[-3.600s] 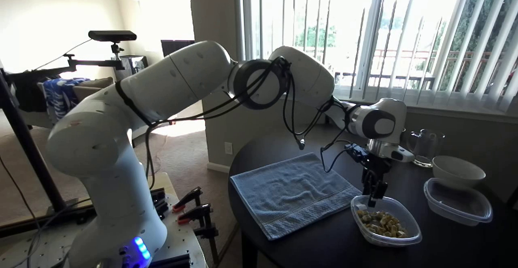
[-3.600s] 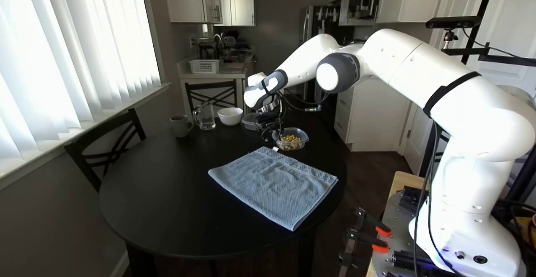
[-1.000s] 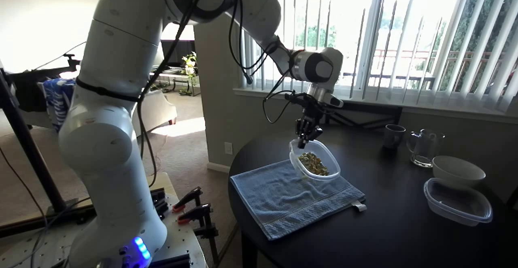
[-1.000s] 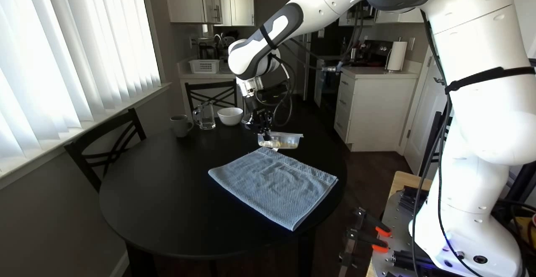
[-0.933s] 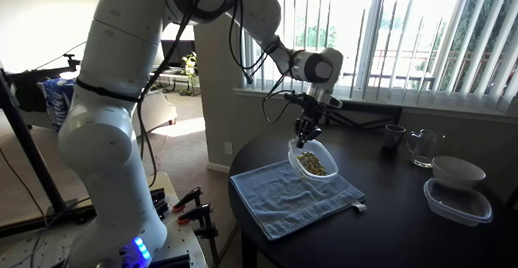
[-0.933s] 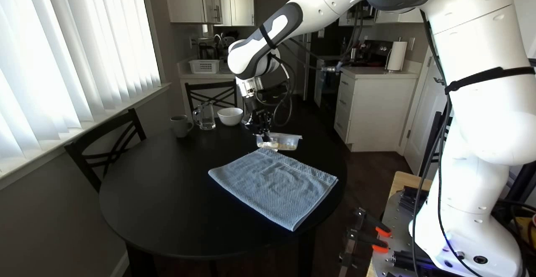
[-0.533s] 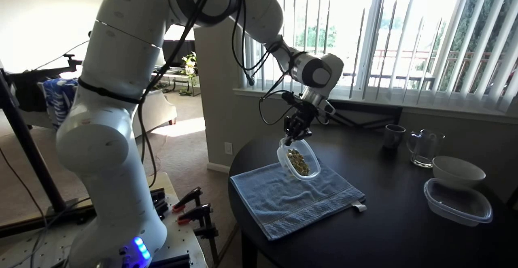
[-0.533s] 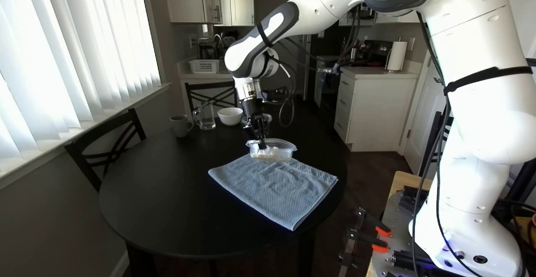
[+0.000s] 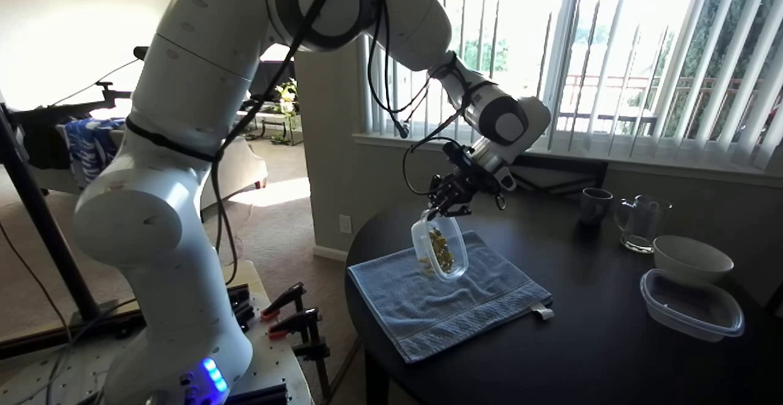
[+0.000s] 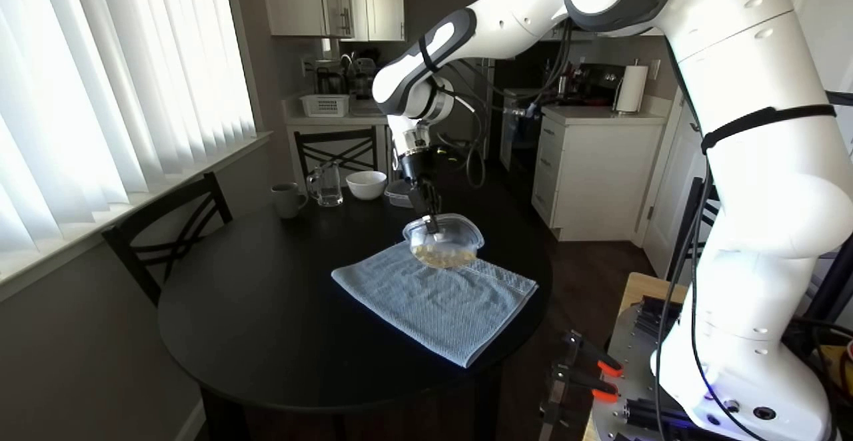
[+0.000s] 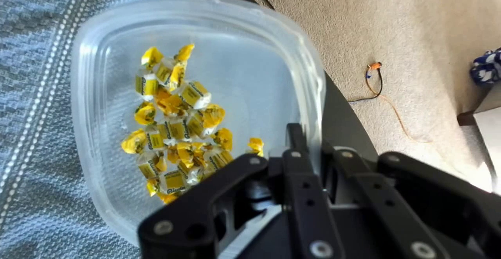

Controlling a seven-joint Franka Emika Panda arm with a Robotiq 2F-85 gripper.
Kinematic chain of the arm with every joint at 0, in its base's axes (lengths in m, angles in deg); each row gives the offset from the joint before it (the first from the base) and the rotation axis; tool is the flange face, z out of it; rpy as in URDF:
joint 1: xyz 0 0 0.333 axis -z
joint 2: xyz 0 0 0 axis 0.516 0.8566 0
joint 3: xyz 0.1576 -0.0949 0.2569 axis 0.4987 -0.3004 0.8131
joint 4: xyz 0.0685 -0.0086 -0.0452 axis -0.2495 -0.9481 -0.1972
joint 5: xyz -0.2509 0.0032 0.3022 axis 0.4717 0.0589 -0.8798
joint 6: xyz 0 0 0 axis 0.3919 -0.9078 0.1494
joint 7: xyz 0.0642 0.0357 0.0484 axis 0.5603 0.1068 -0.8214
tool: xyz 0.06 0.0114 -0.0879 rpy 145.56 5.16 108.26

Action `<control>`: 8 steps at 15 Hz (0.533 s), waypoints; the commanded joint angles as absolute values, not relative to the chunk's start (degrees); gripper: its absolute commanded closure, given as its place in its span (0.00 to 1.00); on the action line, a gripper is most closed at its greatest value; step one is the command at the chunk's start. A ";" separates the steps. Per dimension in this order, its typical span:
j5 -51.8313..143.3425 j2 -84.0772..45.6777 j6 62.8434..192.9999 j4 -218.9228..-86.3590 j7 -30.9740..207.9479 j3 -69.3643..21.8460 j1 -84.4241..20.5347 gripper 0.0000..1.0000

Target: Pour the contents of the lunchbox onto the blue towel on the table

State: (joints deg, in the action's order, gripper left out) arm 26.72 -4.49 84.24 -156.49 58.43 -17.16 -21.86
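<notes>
My gripper (image 11: 313, 146) is shut on one wall of the clear lunchbox (image 9: 457, 243), one finger inside the wall and one outside. The lunchbox hangs above the blue towel (image 9: 428, 316), tilted steeply in both exterior views, its held end uppermost. Inside it, the contents (image 11: 195, 94) look in the wrist view like small candies in yellow and clear wrappers. They are heaped toward the lower side, and in an exterior view the contents (image 10: 443, 256) show through the plastic. No piece is visible on the towel. The towel lies spread on the dark table (image 9: 581, 362).
Along the table stand a grey mug (image 9: 594, 206), a glass mug (image 9: 643, 224), a white bowl (image 9: 691, 258) and another clear container (image 9: 691, 307). Chairs (image 10: 173, 228) stand by the table, with a window sill (image 10: 133, 211) behind.
The lunchbox was lifted off the table beside the towel and carried above it. Over the last second it has tipped further, and the candies have slid toward its low side.
</notes>
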 commanded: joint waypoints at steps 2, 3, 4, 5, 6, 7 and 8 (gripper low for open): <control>26.65 -4.14 84.01 -156.09 58.36 -17.04 -21.98 0.94; 26.64 -4.11 84.00 -156.06 58.34 -16.90 -22.02 0.94; 26.62 -4.11 84.00 -156.05 58.33 -16.80 -22.05 0.94; 26.62 -4.11 84.00 -156.04 58.33 -16.76 -22.06 0.94; 25.97 -3.37 80.58 -155.49 54.24 -15.49 -21.34 0.94; 25.52 -2.80 79.08 -155.41 51.95 -14.73 -21.18 0.94; 25.66 -2.16 77.72 -155.07 50.22 -14.39 -21.25 0.94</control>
